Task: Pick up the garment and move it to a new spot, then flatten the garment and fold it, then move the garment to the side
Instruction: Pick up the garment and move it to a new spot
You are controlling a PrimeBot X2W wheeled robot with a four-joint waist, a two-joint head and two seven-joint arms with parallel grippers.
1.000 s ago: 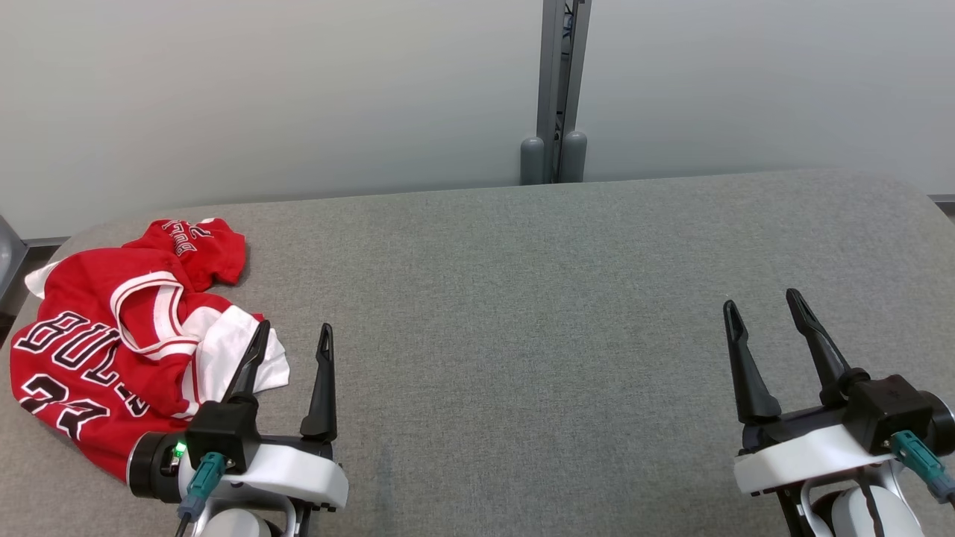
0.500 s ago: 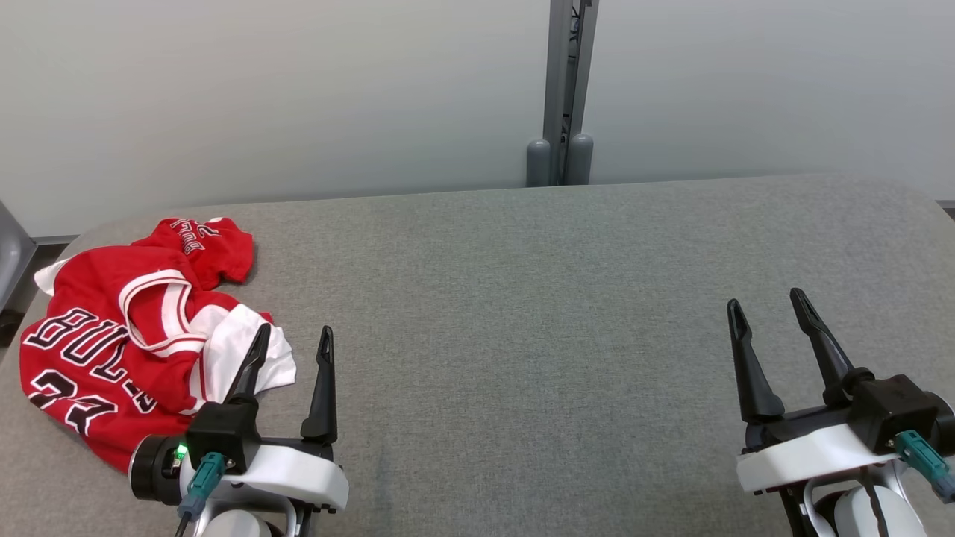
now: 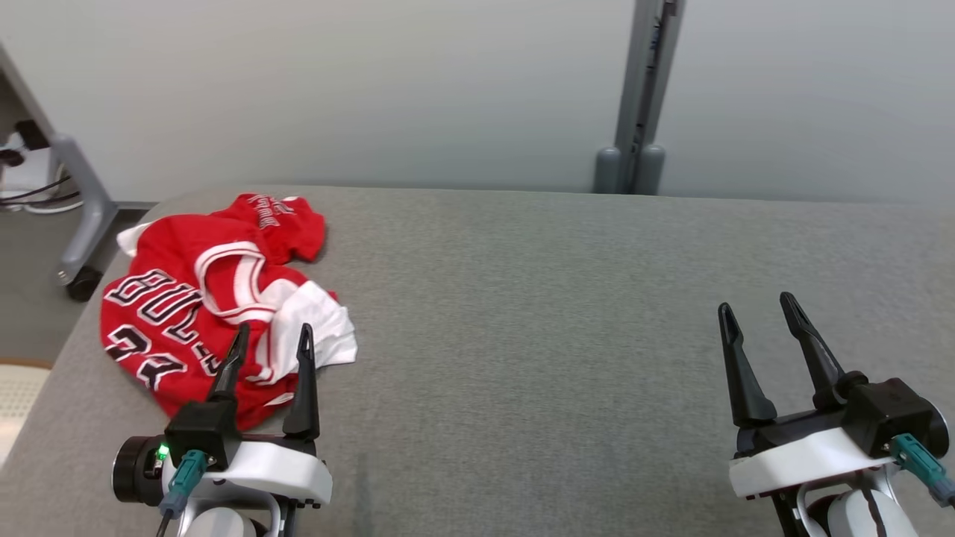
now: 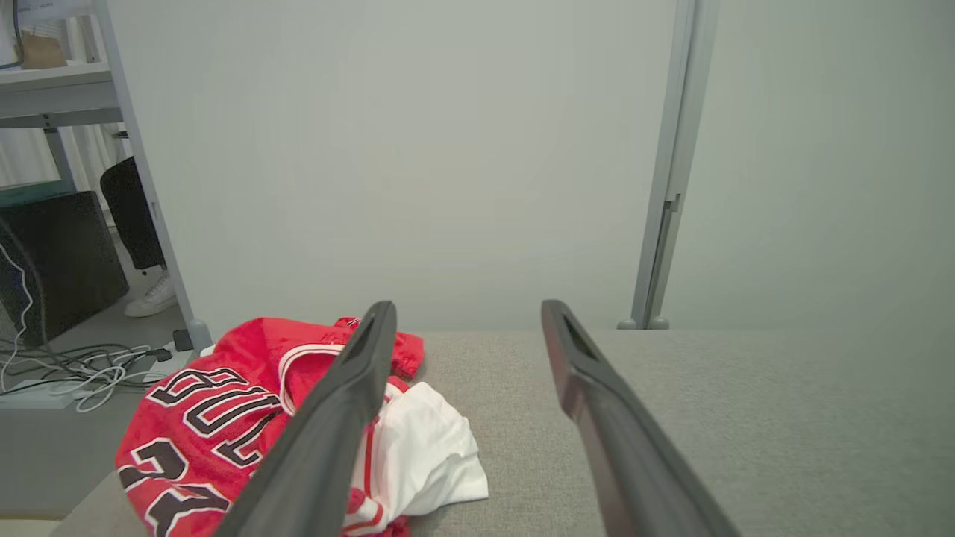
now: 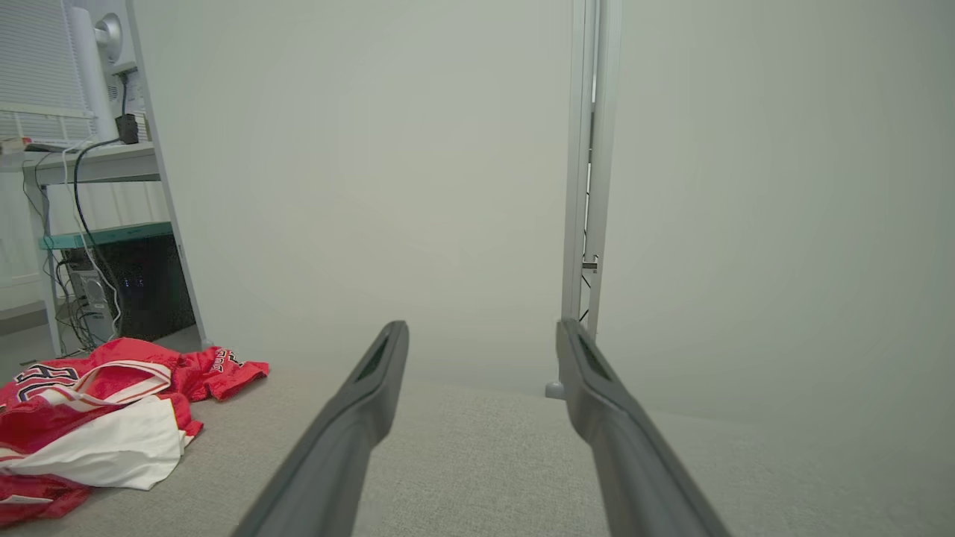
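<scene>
The garment (image 3: 194, 298) is a red basketball jersey with white trim and black lettering, crumpled at the far left of the grey table (image 3: 537, 298). My left gripper (image 3: 272, 335) stands open at its near edge, fingertips over the white fold, nothing between them. In the left wrist view the garment (image 4: 224, 403) lies ahead and left of the open left gripper (image 4: 464, 317). My right gripper (image 3: 757, 309) is open at the lower right, far from the cloth. From the right wrist the garment (image 5: 112, 418) is seen at the far left, with the right gripper (image 5: 483, 332) over bare table.
A pale partition wall with a grey post (image 3: 642, 97) stands behind the table. Off the table's left edge are a grey wheeled frame leg (image 3: 78, 216), cables (image 4: 67, 369) on the floor and a dark computer case (image 5: 149, 287) under a desk.
The head camera has turned left, so the whole picture shifted right. My left gripper now points at the garment's near edge, its fingertips over the cloth. The right gripper holds its pose.
</scene>
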